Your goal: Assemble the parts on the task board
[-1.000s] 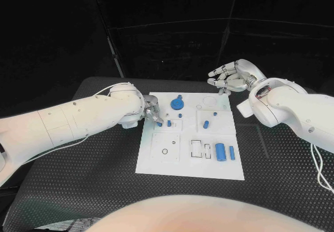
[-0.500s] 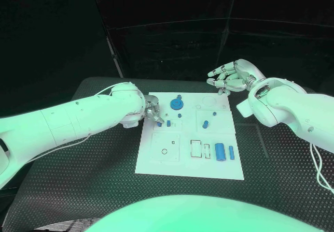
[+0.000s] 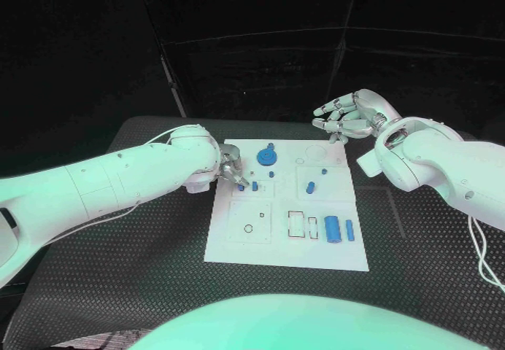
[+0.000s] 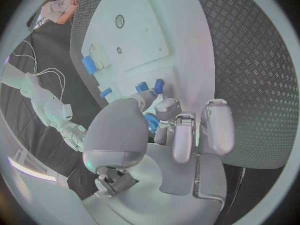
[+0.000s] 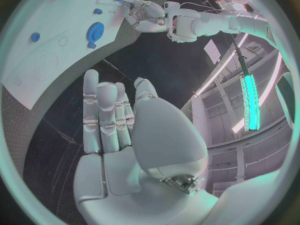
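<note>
- Nothing much has shifted since a second ago: both hands keep their places, the left hand (image 3: 230, 170) only slightly lower over the task board (image 3: 286, 251).
- Left fingertips (image 4: 147, 97) touch a small blue peg (image 3: 241, 187) standing at the board's left edge, beside a second peg (image 3: 255, 186); whether they pinch it, I cannot tell.
- Right hand (image 3: 350, 115) hovers past the board's far right corner, fingers apart and gently curled, holding nothing.
- Blue gear (image 3: 267, 155) sits near the far edge; a blue cylinder (image 3: 333, 227) lies at the near right.
</note>
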